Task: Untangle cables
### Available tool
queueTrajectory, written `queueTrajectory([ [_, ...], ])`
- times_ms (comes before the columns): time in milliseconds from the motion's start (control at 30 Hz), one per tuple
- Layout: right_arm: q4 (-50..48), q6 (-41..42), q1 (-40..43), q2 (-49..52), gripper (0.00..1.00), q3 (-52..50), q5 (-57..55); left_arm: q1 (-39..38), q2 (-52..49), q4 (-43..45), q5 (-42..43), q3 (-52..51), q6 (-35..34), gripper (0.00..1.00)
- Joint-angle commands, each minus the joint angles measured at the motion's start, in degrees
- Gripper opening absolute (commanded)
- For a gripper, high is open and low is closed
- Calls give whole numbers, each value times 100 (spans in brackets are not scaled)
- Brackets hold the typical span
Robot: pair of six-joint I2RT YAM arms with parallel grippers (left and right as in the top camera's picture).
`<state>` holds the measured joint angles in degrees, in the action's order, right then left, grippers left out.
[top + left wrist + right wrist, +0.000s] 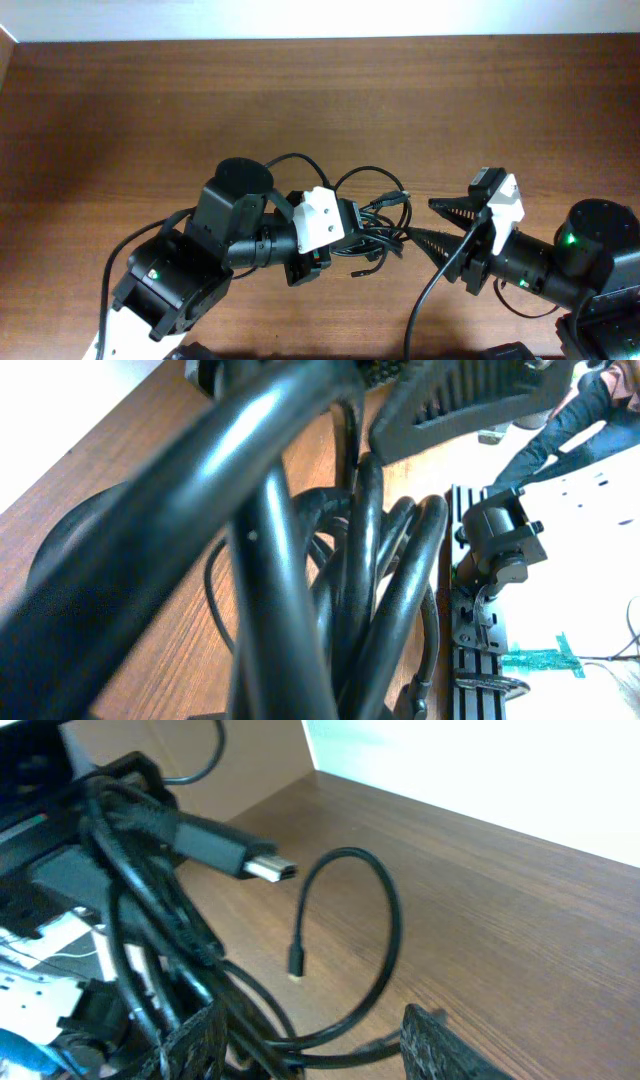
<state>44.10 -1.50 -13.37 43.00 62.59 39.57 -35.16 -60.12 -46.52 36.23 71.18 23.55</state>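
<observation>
Cables (360, 560) pinched in left claw (362, 235) | right claw (428, 222) spread beside them | table (300, 90) edge well apart

Cables (150, 920): dense black tangle at the left
Plug (262, 869): metal-tipped, pointing right out of the tangle
Loose cord (388, 930): arcs in a loop, its small end pointing down
Right pincer (312, 1032): fingers well apart, thin strands running between them
Desk (500, 900): brown wood
</observation>
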Motion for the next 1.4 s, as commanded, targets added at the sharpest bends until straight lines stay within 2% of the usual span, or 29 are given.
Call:
queueTrajectory([
  [0, -26, -20, 31, -24, 54, 76, -326, 9, 55, -50, 452, 164, 363, 0],
  [267, -35, -7, 28, -26, 54, 74, -212, 9, 55, 55, 369, 164, 372, 0],
  [467, 28, -271, 24, -26, 54, 74, 772, 9, -26, 857, 474, 164, -254, 0],
  [533, 28, -284, 24, -28, 57, 74, 1045, 9, -101, 949, 474, 164, -339, 0],
  [733, 111, -284, 24, -28, 58, 74, 1145, 9, -262, 992, 638, 164, -337, 0],
  [833, 177, -284, 24, -28, 58, 74, 1143, 9, -264, 1010, 361, 164, -350, 0],
  [933, 229, -284, 26, -28, 60, 74, 1141, 9, -264, 1051, -168, 164, -765, 0],
  [1067, 280, -284, 26, -28, 63, 74, 1139, 9, -264, 1119, -289, 164, -826, 0],
  [1133, 304, -282, 26, -28, 63, 74, 1126, 9, -254, 1163, -584, 164, -1078, 0],
  [1367, 304, -282, 24, -28, 64, 74, 1128, 9, -245, 1224, -546, 164, -1156, 0],
])
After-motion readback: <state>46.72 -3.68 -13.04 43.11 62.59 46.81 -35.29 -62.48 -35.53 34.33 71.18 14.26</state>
